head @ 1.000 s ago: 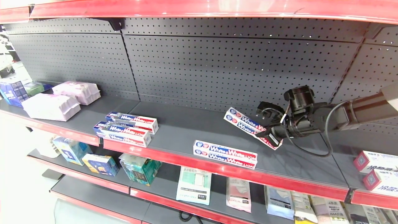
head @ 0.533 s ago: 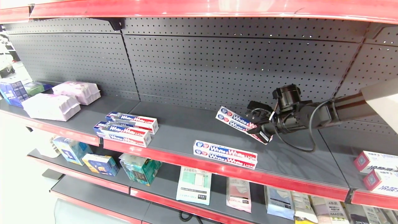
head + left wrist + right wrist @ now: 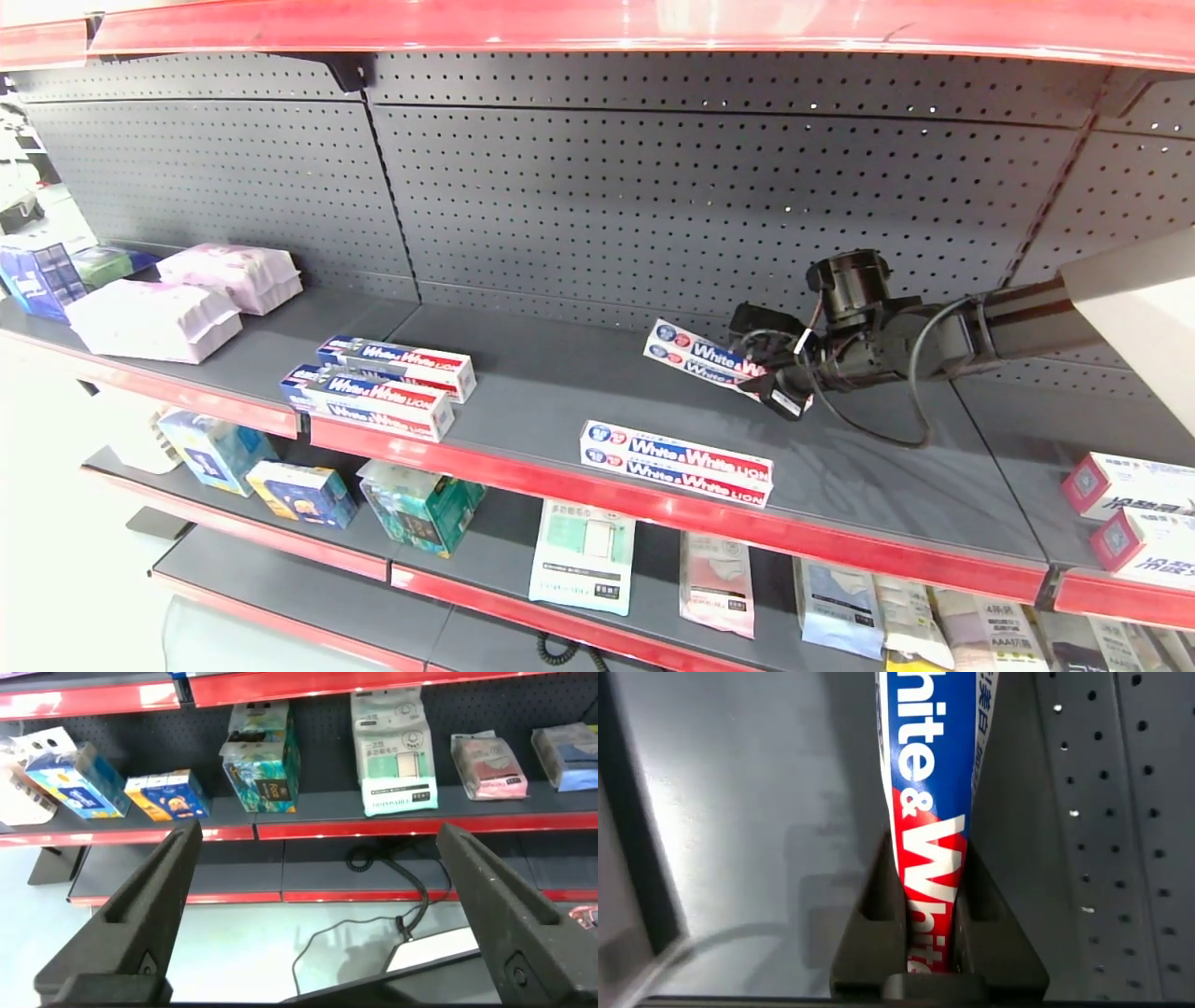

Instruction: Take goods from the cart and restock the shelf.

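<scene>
While the right gripper (image 3: 782,381) hangs over the back part of the shelf (image 3: 560,373), its fingers pinch one end of a toothpaste box (image 3: 695,353). The box is long, with white, blue and red on it. It sticks out from the gripper to the robot's left and is close to the back wall (image 3: 653,187), which is full of little holes. I cannot tell if the box touches the shelf. In the right wrist view the two black fingers (image 3: 878,891) press on the flat sides of the box, one on each side, and the back wall is just beside it.

The left gripper (image 3: 318,868) is down low, in front of the lower shelves (image 3: 374,821). Its fingers are spread wide with nothing between them. Past them stand a green box (image 3: 262,756) and a white and green pack (image 3: 394,751), and a black cord (image 3: 392,873) lies on the floor.

One more toothpaste box, the front box (image 3: 676,463), lies flat at the shelf's front edge, well apart from the held one. Two more boxes (image 3: 366,401) lie side by side farther to the robot's left. Past them are pale pink packs (image 3: 154,320). At the robot's far right sit red and white boxes (image 3: 1130,485).
</scene>
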